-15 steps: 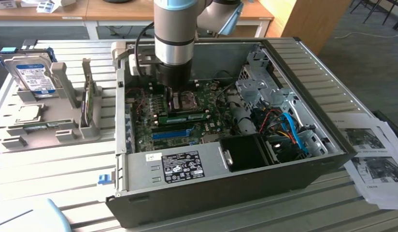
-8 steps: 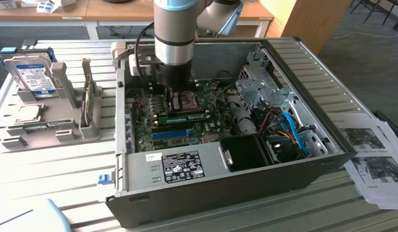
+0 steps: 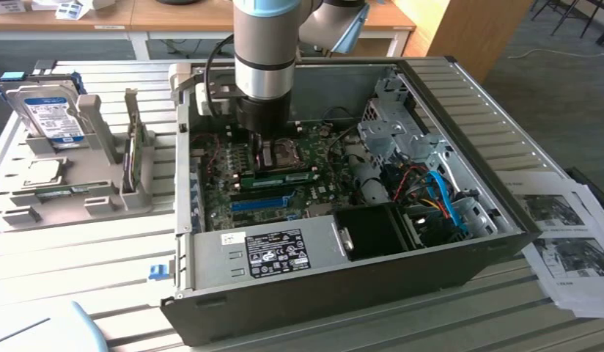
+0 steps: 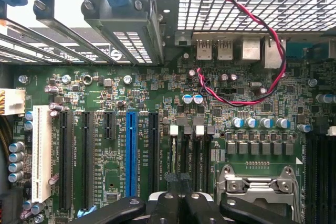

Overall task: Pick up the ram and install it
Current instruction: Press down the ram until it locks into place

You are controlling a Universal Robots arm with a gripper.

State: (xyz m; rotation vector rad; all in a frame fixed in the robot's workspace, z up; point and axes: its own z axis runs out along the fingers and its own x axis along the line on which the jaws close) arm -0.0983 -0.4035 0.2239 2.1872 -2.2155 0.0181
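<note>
The open computer case (image 3: 478, 242) lies on the table with its motherboard (image 4: 247, 103) facing up. My gripper (image 3: 275, 155) reaches down into it beside the processor socket (image 4: 257, 182). The ram (image 3: 278, 177), a long green stick with dark chips, sits along a memory slot just in front of the fingertips. The black fingers (image 4: 168, 205) are shut together over the dark memory slots (image 4: 190, 153), and I cannot make out anything between them. A bright blue slot (image 4: 130, 153) runs beside those slots.
A grey holder (image 3: 97, 147) at the exterior view's left carries a silver hard drive (image 3: 50, 116) and a small green board (image 3: 53, 193). Printed sheets (image 3: 566, 235) lie at the exterior view's right. Red and black wires (image 4: 247, 51) and the case's metal walls crowd the gripper.
</note>
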